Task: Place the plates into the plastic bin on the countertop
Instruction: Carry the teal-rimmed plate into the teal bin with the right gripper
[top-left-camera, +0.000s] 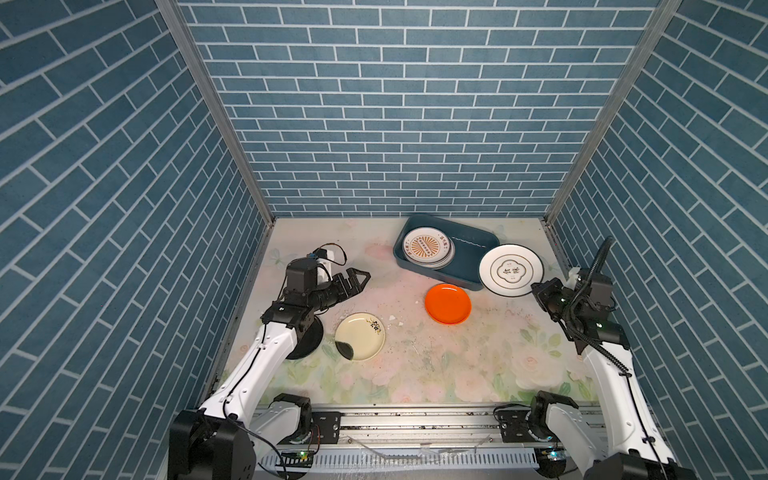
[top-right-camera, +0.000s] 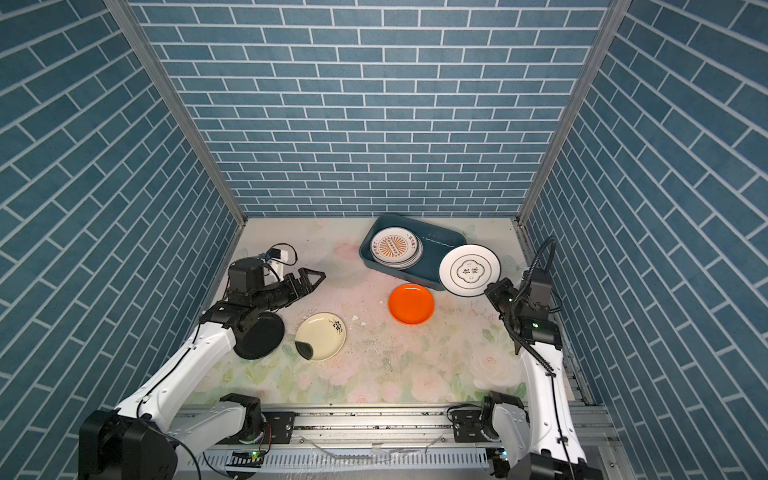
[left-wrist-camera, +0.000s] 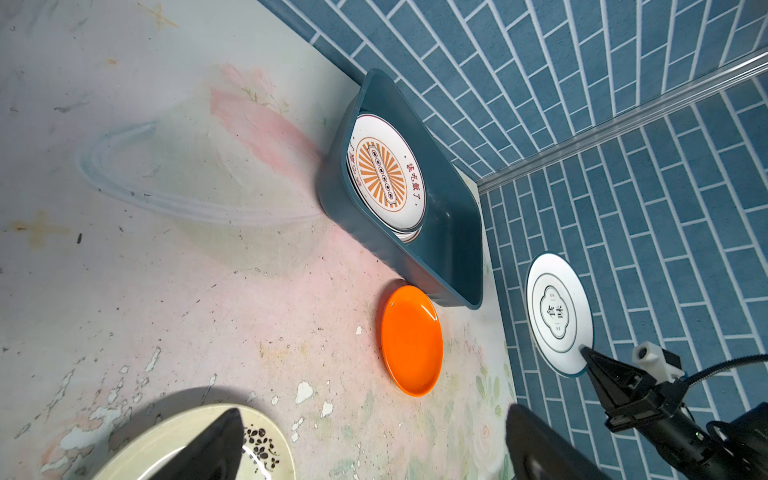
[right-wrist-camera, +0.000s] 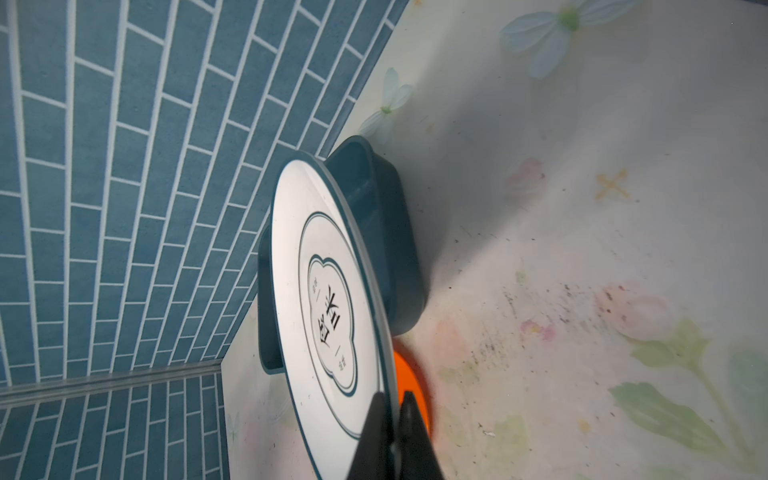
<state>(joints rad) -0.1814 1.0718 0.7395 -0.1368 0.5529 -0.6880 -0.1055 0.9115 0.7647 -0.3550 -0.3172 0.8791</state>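
Floral desk (top-left-camera: 457, 365), scuffed, carries everything. Teal plastic bin (top-left-camera: 471, 257) sits at the back right, close to the blue brick wall (top-left-camera: 395, 124), angled. Its left half holds a stack of plates topped by the sunburst plate (top-left-camera: 428, 248); its right half is bare. Clover plate (top-left-camera: 511, 270) is off the desk, tilted, and overlaps the bin's near right corner in both top views; can't tell if it touches the bin. Orange plate (top-left-camera: 448, 304) lies flat on the desk just in front of the bin. Cream plate (top-left-camera: 360, 336) with a black floral mark lies flat front left. Black plate (top-right-camera: 259, 336) is beside it, partly under the left arm. Right pincer (right-wrist-camera: 392, 399) is clamped tight on the clover plate's rim, one finger on each face. Left pincer (top-left-camera: 360, 277) is spread wide, holds nothing, touches nothing, and hangs above the desk left of the bin.
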